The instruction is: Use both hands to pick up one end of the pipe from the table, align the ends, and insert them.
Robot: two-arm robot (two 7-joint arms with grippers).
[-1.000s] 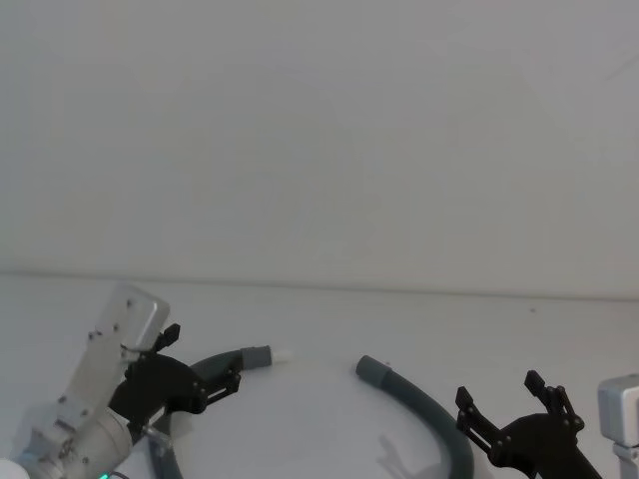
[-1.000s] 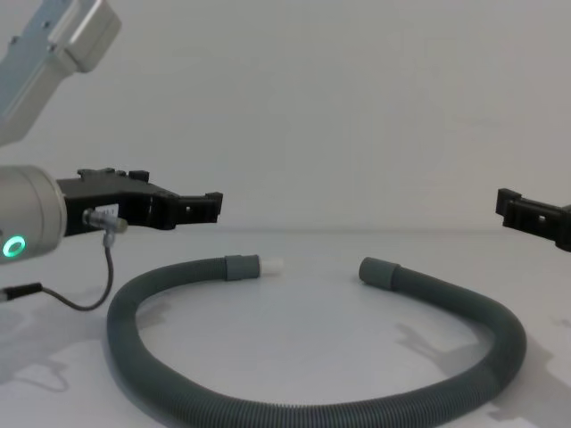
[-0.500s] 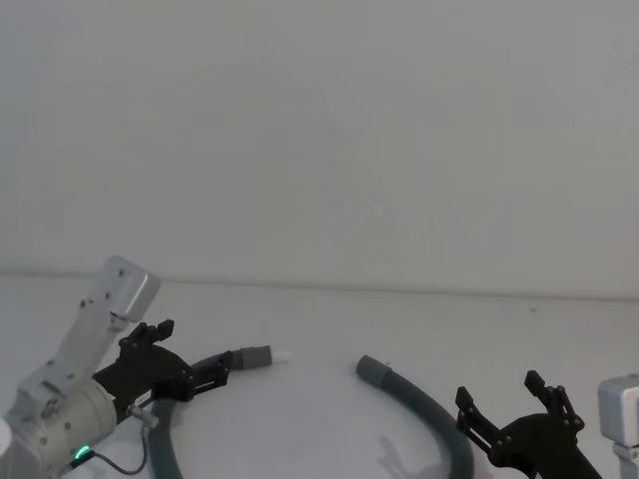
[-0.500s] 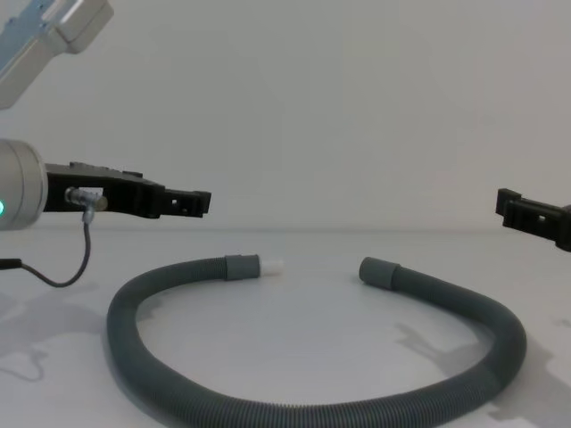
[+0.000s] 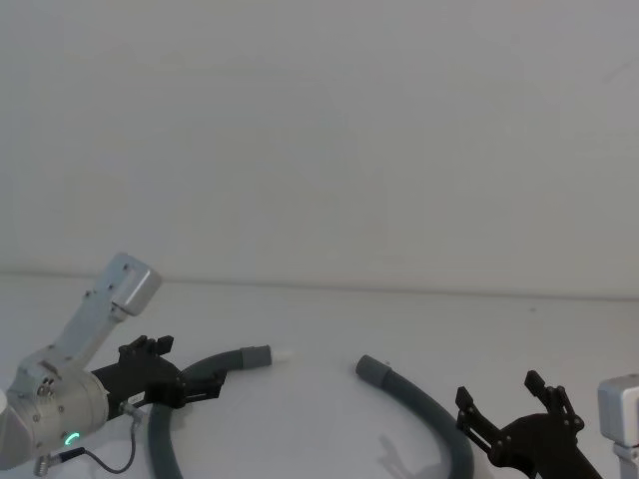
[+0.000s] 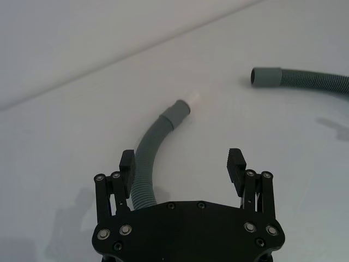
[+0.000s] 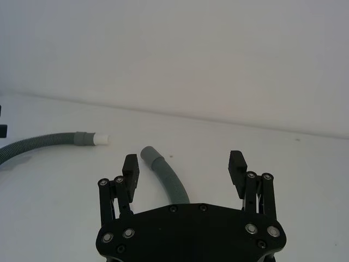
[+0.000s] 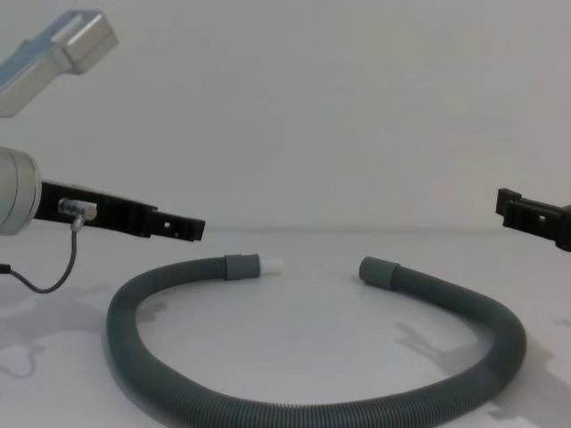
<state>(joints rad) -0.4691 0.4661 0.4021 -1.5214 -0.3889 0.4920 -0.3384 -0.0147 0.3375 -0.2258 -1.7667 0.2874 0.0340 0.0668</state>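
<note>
White worktop (image 5: 319,329) meets a pale wall (image 5: 319,140) in the head view. On it lies the pipe (image 5: 431,411), its white-tipped collar (image 5: 258,355) facing the open sleeve (image 5: 371,367) across a gap. Over the collar side hovers the left end effector (image 5: 218,375); the right end effector (image 5: 498,389) is near the sleeve side.

Left wrist view: fingers apart, pipe beneath, beside one finger.

Right wrist view: fingers apart, pipe below between them.

Chest view: both hang above the looped pipe, clear of it.
</note>
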